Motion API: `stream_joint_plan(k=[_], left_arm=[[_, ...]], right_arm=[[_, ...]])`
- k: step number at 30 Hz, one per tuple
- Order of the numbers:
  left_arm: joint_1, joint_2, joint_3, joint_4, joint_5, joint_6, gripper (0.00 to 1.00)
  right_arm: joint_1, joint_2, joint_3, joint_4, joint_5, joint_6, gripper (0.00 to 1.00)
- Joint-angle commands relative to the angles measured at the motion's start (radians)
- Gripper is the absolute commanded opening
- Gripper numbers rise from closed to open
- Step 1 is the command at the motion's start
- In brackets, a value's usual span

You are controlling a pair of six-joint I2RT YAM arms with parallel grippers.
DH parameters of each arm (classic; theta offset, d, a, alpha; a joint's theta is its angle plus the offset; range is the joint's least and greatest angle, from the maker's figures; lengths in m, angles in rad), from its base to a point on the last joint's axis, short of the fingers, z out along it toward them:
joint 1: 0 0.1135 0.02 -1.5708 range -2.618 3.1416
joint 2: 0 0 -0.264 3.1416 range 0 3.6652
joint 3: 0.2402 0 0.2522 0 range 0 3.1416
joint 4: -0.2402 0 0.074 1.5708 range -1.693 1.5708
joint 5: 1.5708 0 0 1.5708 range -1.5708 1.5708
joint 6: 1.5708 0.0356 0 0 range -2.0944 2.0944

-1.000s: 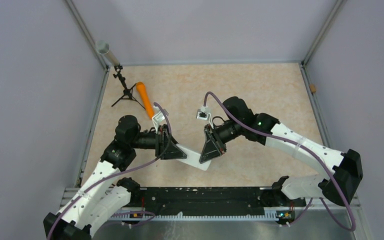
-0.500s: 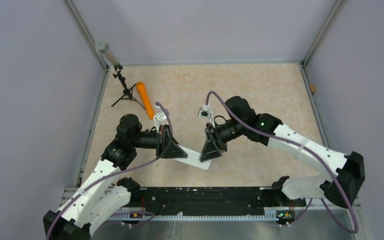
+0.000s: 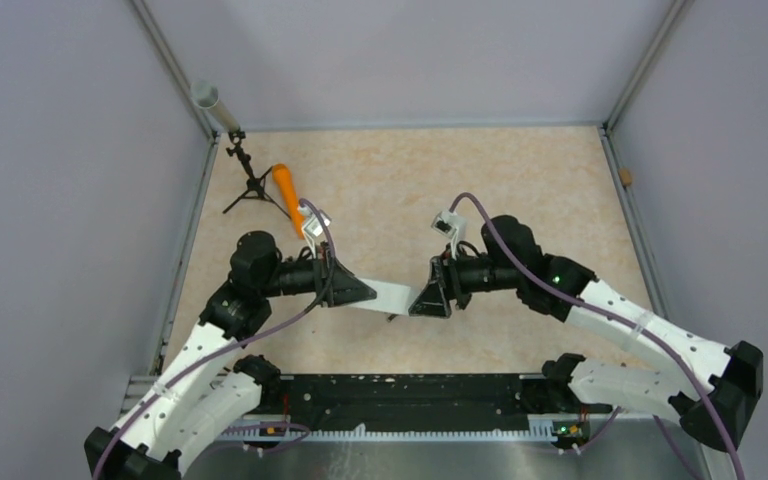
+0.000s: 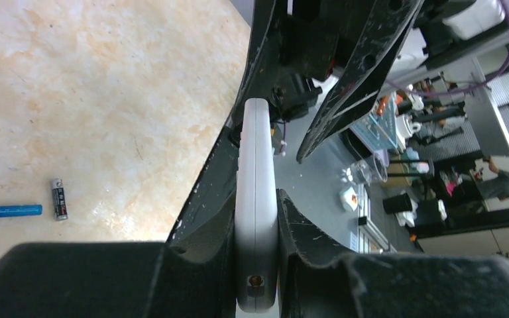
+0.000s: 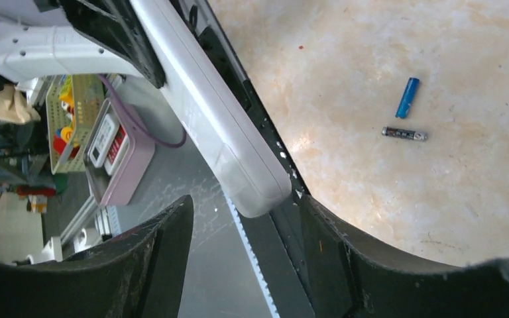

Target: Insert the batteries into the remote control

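My left gripper point(image 3: 357, 291) is shut on one end of the white remote control point(image 3: 388, 296) and holds it above the table. In the left wrist view the remote point(image 4: 255, 199) stands edge-on, clamped between the left gripper's point(image 4: 257, 205) fingers. My right gripper point(image 3: 430, 300) is open, with its jaws on either side of the remote's far end point(image 5: 238, 159) and a gap on both sides point(image 5: 244, 202). The blue battery point(image 5: 407, 97) and the dark battery point(image 5: 404, 134) lie close together on the table below; they also show in the left wrist view, blue point(image 4: 10, 211) and dark point(image 4: 58, 199).
An orange cylinder point(image 3: 287, 195), a small black tripod point(image 3: 250, 185) and a grey tube point(image 3: 210, 100) are at the back left. Grey walls enclose the table on three sides. A black rail point(image 3: 400, 400) runs along the near edge.
My right arm has turned, and its gripper still faces the remote's end from the right. My left gripper has closed on the remote.
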Motion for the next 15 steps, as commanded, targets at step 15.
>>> stream_joint_plan(k=[15], left_arm=[[-0.002, -0.039, -0.083, 0.302, -0.088, -0.224, 0.00]], right_arm=[[-0.010, -0.167, -0.169, 0.338, 0.209, 0.275, 0.56]])
